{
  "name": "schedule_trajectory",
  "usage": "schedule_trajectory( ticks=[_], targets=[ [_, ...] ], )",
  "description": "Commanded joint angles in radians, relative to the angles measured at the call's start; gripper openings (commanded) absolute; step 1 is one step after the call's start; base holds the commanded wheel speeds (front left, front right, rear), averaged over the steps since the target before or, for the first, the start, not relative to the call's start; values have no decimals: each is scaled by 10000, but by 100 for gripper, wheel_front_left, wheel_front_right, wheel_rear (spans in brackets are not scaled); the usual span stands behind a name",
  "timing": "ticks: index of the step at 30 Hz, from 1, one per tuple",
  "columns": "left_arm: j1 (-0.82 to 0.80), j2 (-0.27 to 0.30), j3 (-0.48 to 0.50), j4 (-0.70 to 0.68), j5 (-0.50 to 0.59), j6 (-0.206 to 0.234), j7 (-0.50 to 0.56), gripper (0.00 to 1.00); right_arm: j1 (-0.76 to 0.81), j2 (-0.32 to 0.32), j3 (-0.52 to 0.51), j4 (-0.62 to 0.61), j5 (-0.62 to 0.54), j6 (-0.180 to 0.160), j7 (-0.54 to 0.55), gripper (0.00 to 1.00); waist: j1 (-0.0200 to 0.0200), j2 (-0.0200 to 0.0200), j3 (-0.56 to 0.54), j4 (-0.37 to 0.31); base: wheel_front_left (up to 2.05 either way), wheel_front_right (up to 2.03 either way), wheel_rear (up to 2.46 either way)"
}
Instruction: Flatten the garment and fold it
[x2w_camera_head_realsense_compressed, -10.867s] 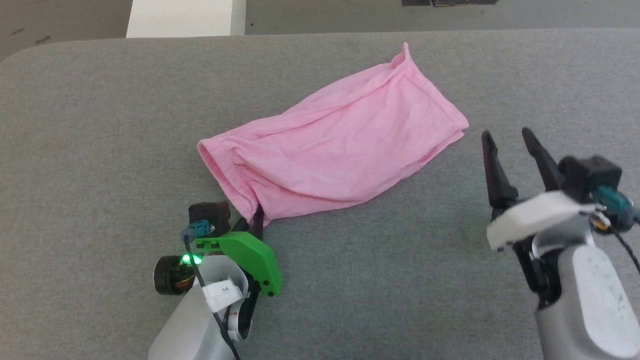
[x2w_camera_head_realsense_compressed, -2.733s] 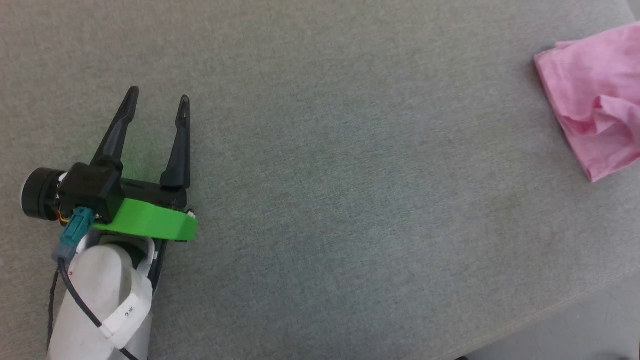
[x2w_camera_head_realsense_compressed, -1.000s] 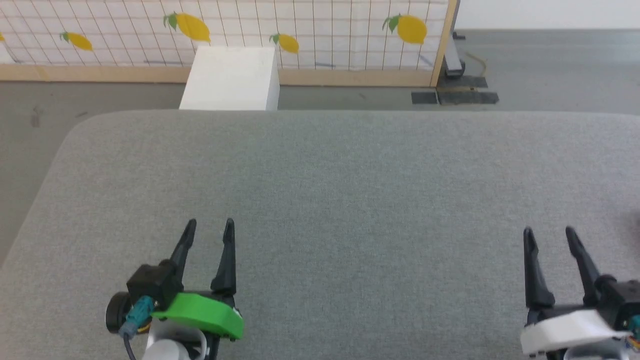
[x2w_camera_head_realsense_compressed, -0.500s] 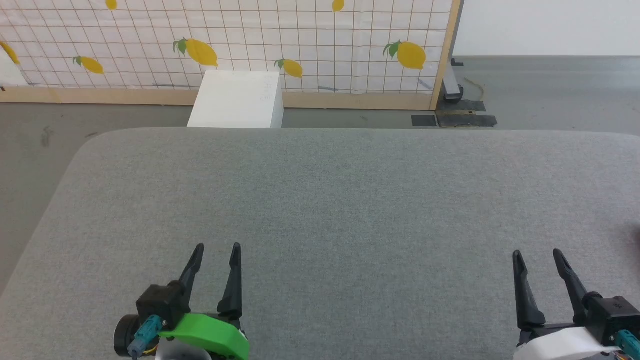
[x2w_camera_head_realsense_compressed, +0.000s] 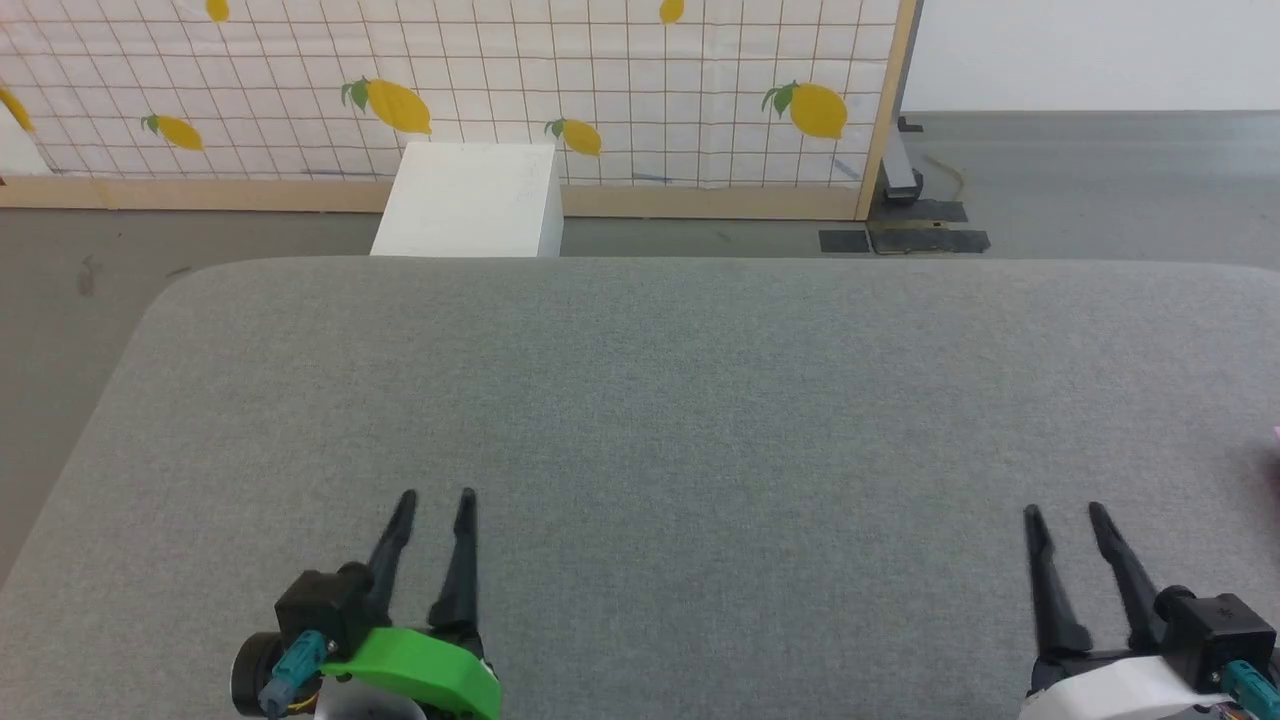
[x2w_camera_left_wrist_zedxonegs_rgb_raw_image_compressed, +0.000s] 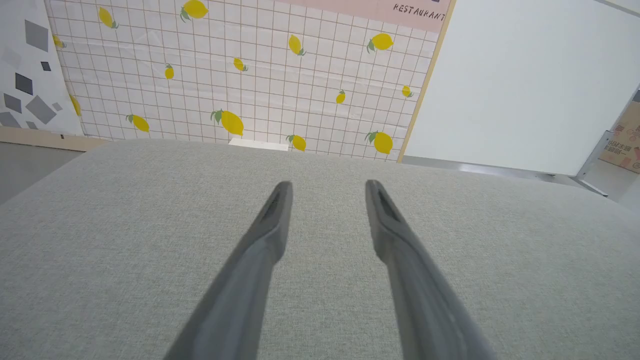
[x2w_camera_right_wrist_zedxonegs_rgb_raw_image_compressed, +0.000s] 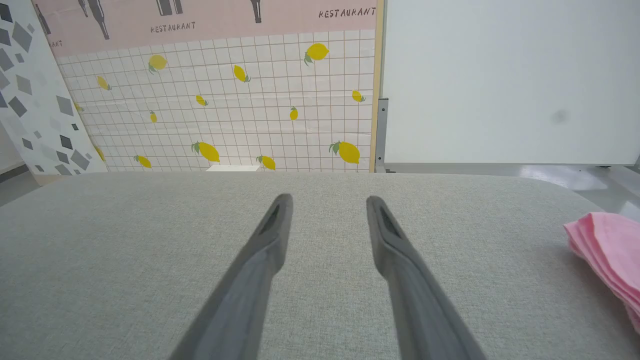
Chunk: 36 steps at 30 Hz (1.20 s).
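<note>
- The garment (x2w_camera_right_wrist_zedxonegs_rgb_raw_image_compressed: 607, 250) lies as a small stack of pink layers at the right end of the surface (x2w_camera_head_realsense_compressed: 640, 400). Some seconds back it lay long and loose across the middle of the surface.
- Nothing touches it now. Both tools hang over the near side of the surface. The right tool (x2w_camera_head_realsense_compressed: 1063, 510) is toward the right end, nearer the garment but well apart from it. The left tool (x2w_camera_head_realsense_compressed: 435, 495) is toward the left end.
- Each tool is empty, with a clear gap between its fingers. On both, that gap is a little narrower than half a second ago, so the jaws seem to be easing in from their widest.
- The head camera has lifted since the earlier looks. The far edge of the surface and the lemon screen (x2w_camera_head_realsense_compressed: 500, 80) beyond it now show. That is the view shifting, not the things.
- By my reading the fold is done and the arms are parked. How neat the stack is I cannot tell, as only its near edge shows.
</note>
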Motion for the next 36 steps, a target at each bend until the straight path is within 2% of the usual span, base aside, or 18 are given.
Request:
schedule_trajectory(
  ticks=[1,36],
  targets=[
    [-4,2,2,-1,4,1,4,0,-2,-2,2,-1,-1,0,4,0,0,0,1,0,0,0,0],
    [-5,-6,148,-305,419,156,458,0,-209,3,166,-141,-157,-1,410,0,0,0,57,-7,0,0,0]
  ],
)
